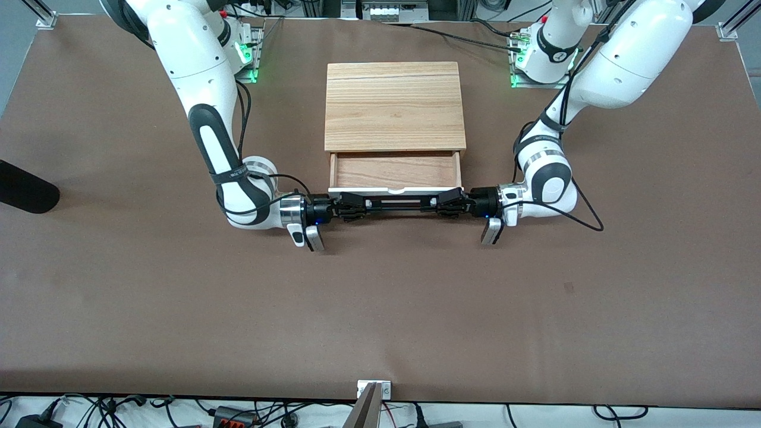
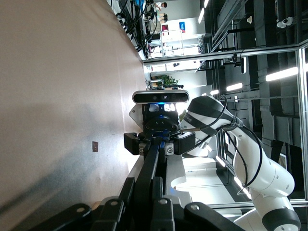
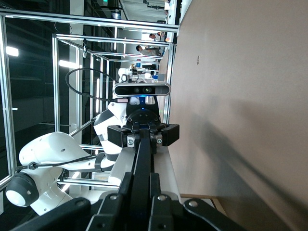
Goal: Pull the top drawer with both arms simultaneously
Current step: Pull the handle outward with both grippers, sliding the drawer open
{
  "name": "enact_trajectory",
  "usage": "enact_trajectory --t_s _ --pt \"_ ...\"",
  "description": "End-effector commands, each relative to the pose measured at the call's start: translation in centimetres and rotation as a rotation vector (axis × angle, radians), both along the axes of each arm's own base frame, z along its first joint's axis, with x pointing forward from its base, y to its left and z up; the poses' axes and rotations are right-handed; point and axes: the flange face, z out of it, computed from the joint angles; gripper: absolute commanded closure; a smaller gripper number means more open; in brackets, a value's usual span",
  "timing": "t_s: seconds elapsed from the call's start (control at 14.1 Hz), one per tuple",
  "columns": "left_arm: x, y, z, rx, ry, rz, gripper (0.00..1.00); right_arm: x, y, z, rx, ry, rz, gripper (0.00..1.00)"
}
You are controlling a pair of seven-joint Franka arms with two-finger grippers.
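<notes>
The top drawer stands partly pulled out of the light wood cabinet, and its wood inside shows bare. Its white front panel faces the front camera, with the black bar handle across it. My right gripper is shut on the handle's end toward the right arm. My left gripper is shut on the handle's other end. In the left wrist view my left gripper clamps the handle; the right gripper faces it. In the right wrist view my right gripper clamps the handle.
The brown table spreads wide between the drawer and the front camera. A black rounded object lies at the table's edge toward the right arm's end. A small metal bracket sits at the nearest table edge. Cables trail from both wrists.
</notes>
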Motion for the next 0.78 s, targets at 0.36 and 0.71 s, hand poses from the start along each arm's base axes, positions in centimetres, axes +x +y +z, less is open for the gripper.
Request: enact_trajectory --t_s 0.36,0.71 --pt "2.1 1.3 1.3 -0.023 -0.071 0.023 0.0 1.4 -1.0 -2.5 -0.044 0.001 0.001 0.0" --pt "2.1 1.4 1.3 -0.024 -0.072 0.023 0.0 2.2 -0.5 -1.0 -0.029 -0.003 0.002 0.0"
